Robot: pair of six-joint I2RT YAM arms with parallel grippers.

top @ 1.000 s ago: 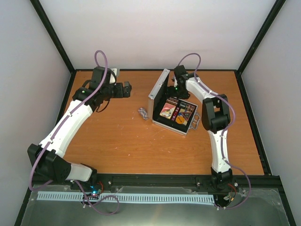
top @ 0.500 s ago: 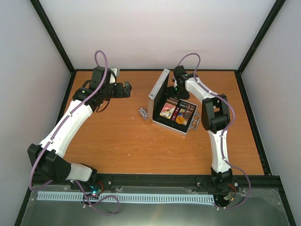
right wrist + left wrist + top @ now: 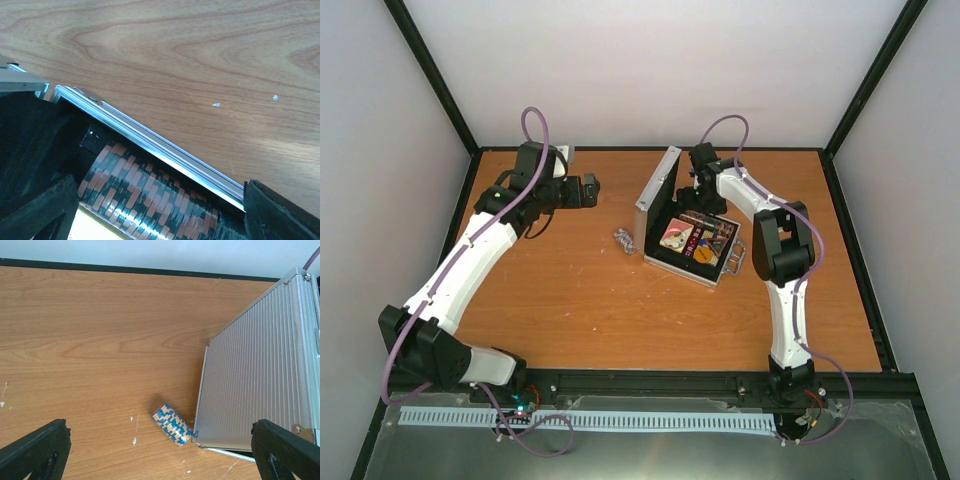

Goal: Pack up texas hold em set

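We are holding the left gripper (image 3: 591,190) wide open and empty above the table (image 3: 550,300), facing the ribbed outside of the raised lid (image 3: 260,365); a blue chip stack (image 3: 172,424) is lying on its side on the wood, just beside the lid's lower corner. We are hovering the right gripper (image 3: 697,186), jaws spread with nothing between them, over the far rim of the open case (image 3: 682,269), where a red-and-black chip stack (image 3: 145,195) is lying inside against the wall

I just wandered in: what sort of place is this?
Probably a robot test cell in a lab: a wooden table boxed in by plain white walls on a black frame, two white arms bolted at its near edge, one small poker case.
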